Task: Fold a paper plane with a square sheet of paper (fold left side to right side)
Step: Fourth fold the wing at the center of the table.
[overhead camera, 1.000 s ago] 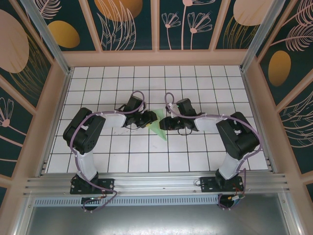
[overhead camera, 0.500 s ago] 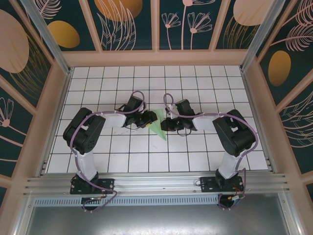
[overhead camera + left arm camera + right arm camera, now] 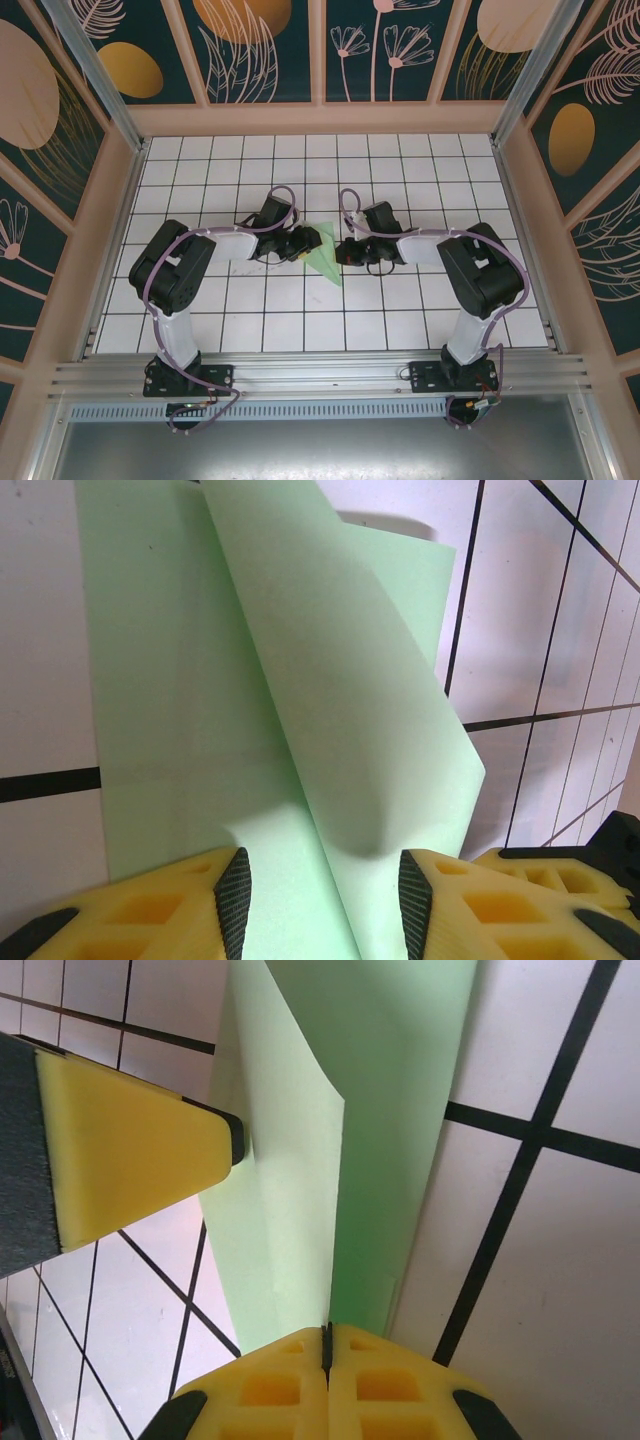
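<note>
White grid-tiled table (image 3: 420, 160) below, patterned walls around. From overhead, just a narrow green sliver between the two wrists. From the left wrist: left gripper (image 3: 320, 905) with pads apart, straddling the mint-green paper (image 3: 250, 730), one flap lifted and curling just ahead. From the right wrist: right gripper (image 3: 327, 1345) pressed together, clamped on that flap's near edge.

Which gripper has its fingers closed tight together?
The right gripper: its yellow fingers meet, pinching the green paper's edge, while the left gripper's fingers stand apart.
</note>
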Action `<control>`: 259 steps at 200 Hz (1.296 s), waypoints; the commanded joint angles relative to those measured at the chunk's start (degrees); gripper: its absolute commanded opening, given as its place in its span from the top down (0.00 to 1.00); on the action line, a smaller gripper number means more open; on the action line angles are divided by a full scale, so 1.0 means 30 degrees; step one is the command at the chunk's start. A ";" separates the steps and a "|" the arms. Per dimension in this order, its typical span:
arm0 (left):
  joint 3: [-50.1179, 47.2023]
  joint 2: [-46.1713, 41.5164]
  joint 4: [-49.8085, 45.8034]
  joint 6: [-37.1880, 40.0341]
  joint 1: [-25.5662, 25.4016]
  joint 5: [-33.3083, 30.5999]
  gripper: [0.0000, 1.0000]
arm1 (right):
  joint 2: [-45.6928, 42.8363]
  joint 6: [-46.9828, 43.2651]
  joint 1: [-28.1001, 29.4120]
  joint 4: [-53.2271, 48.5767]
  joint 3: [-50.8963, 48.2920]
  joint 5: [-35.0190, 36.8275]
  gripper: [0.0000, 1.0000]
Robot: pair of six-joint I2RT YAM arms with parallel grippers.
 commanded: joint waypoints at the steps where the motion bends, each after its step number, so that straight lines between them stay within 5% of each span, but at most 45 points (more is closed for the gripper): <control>1: -0.0169 0.0574 -0.1083 0.0581 -0.0036 -0.1215 0.54 | 0.0211 -0.0326 -0.0149 -0.0460 0.0542 0.0501 0.96; 215: 0.0856 -0.1675 -0.2264 0.1435 -0.0027 -0.2376 0.50 | 0.1974 -0.0840 0.0107 -0.2561 0.1310 0.1034 0.96; 259: 0.2065 -0.1110 -0.2190 0.1410 -0.0029 -0.1215 0.60 | 0.2004 -0.0835 0.0290 -0.2536 0.1268 0.1088 0.96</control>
